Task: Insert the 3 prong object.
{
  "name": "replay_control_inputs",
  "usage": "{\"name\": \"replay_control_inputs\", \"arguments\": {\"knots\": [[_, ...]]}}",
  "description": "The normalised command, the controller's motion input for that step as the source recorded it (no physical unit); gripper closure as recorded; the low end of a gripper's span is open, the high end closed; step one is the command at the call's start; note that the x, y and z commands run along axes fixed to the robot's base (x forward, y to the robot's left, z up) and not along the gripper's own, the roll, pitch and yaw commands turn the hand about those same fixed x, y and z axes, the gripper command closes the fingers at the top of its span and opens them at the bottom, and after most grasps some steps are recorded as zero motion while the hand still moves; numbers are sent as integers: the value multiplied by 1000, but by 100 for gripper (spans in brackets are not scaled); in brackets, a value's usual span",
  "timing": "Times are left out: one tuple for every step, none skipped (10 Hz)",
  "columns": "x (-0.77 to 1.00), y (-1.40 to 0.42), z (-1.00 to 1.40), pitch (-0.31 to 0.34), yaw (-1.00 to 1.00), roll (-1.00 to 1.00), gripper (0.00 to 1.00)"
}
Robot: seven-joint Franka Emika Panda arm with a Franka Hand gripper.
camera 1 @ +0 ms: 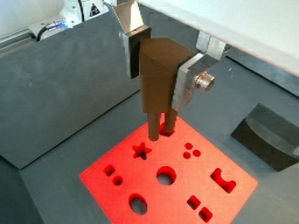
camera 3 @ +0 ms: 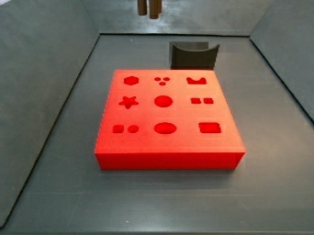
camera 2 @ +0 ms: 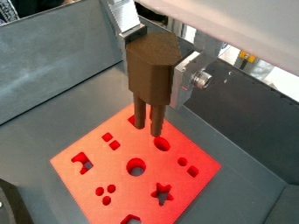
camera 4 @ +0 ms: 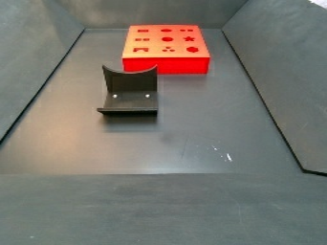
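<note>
The red block (camera 3: 168,117) lies flat on the dark bench (camera 3: 172,197), its top cut with shaped holes: a star, circles, squares and small dot groups. Above the block, in both wrist views, the pincer (camera 1: 163,59) is pinching the 3 prong object (camera 1: 156,77), a dark brown upright piece, between its silver fingers (camera 1: 191,75). The prongs point down and hang clear of the block's top, over the edge area near the star hole (camera 1: 142,151). In a side view only the prong tips (camera 3: 149,9) show, above the block's far side. Behind the right part of the block's far edge in that view stands the black curved holder (camera 3: 194,53), close to the block but apart from it.
</note>
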Motion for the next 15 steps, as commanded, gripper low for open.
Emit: {"name": "replay_control_inputs", "arguments": {"knots": [[357,11,-34,0,-166,0,100],[474,414,-329,0,-440,-9,100],[563,406,-351,0,-523,0,100],[623,409,-346,-16,-463,0,100],[489,580,-426,-39,-311,0,100],[483,586,-471,-19,-314,0,100],[451,600,-506,0,-300,17,100],[109,511,-626,-47,-203,23,100],[-129,157,-800,-66,-120,0,100],[-186,0,-766,-49,0,0,100],[-311,0,-586,-6,9,87,100],[-134,14,-466,0,11,121,100],[0,54,-243,10,0,157,100],[129,20,-271,3,0,146,100],[189,103,-329,0,0,176,100]]}}
